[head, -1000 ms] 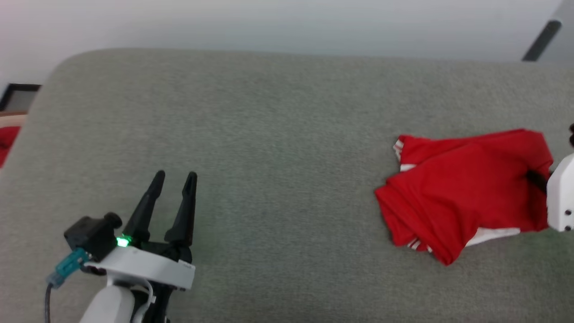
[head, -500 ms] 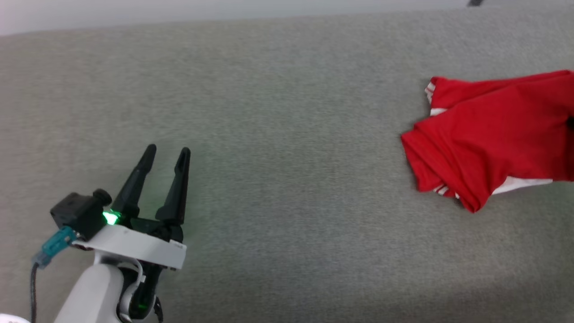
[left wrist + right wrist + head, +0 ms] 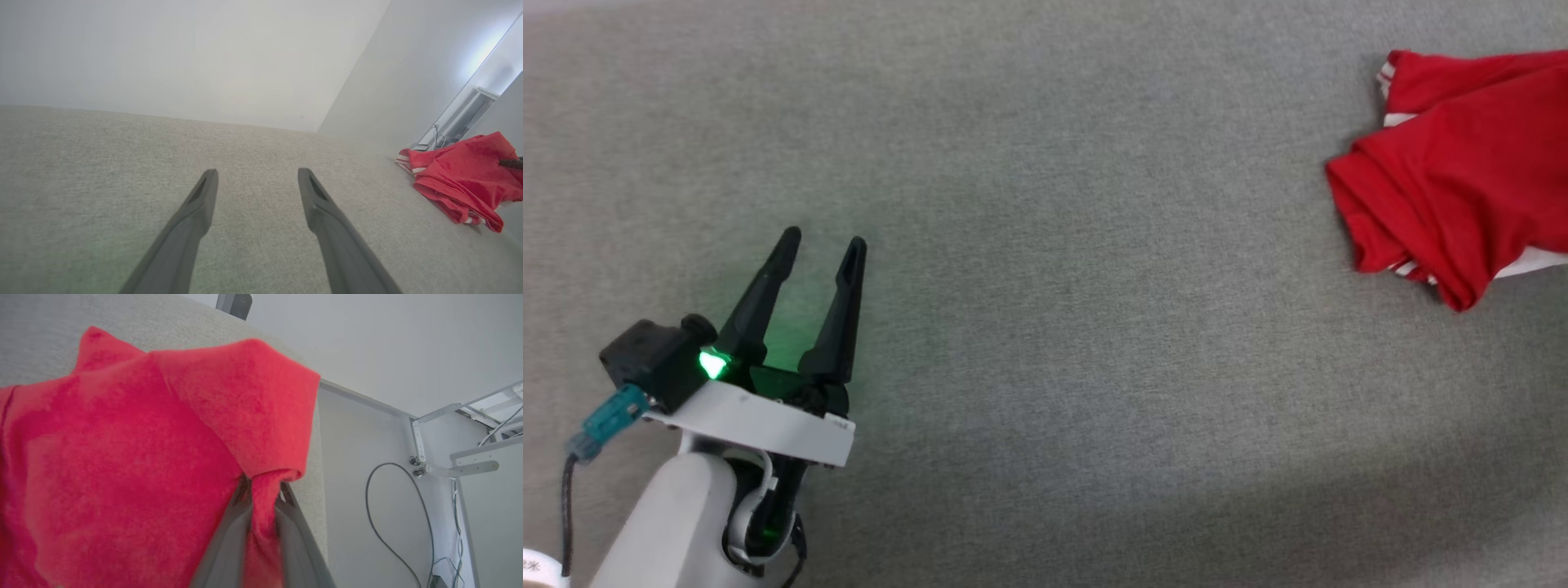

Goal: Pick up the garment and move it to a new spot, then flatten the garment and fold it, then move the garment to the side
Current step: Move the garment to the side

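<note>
Nearest the robot, the left gripper hovers low over the grey upholstered cushion, well to the left of the garment. Its two dark fingers are spread wide with nothing between them and point straight ahead, not toward the cloth. A long bare stretch of cushion lies between those jaws and the garment's nearest edge, so this arm is the farther of the two. The garment, a loosely folded red bundle with white sleeve trim showing at its left and lower edges, is being carried by the right gripper at the cushion's right end. It runs out of the head view on its right, so its long axis is hard to judge; it probably lies roughly across the robot's front. At the garment's far-right side the right gripper has its jaws drawn narrow on a pinched fold of red fabric. The move to the side therefore seems to fall to the right arm alone.
</note>
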Controlling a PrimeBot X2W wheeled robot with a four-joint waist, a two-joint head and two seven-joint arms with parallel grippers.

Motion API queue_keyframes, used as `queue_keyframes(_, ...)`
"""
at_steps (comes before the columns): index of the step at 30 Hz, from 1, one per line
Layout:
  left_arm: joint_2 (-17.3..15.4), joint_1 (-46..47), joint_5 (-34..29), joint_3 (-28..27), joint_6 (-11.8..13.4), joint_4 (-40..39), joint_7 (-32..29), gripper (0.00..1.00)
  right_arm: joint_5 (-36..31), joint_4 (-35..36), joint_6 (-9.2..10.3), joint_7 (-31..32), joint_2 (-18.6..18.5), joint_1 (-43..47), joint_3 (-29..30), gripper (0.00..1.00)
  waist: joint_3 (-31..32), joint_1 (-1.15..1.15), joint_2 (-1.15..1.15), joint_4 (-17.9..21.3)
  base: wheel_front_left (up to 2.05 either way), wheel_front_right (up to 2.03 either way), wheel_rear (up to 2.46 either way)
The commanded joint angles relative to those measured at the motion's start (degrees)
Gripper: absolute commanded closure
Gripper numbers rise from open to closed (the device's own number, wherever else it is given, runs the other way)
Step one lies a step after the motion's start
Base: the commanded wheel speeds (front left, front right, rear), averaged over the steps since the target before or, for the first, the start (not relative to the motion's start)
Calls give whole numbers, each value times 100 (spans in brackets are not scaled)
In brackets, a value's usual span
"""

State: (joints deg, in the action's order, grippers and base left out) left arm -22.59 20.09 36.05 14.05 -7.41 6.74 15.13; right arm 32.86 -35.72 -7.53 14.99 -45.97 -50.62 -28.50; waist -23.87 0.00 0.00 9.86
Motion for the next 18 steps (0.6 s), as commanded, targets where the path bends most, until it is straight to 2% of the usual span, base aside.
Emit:
queue_keyframes(1, -29, 88, -16, 8, -13, -16, -6, 0, -68, -109, 9, -97, -60, -122, -47, 100, -147, 0, 0, 121, 0, 0, 0)
queue_keyframes(8, -101, 158, 9, 73, -13, -63, -6, 0, -264, -625, 9, -416, -88, -384, -75, 100, -323, 0, 0, 142, 0, 0, 0)
queue_keyframes(18, -221, 298, 62, 165, -11, -73, -6, 0, -494, -1526, 9, -784, 208, -664, -72, 100, -527, 0, 0, 59, 0, 0, 0)
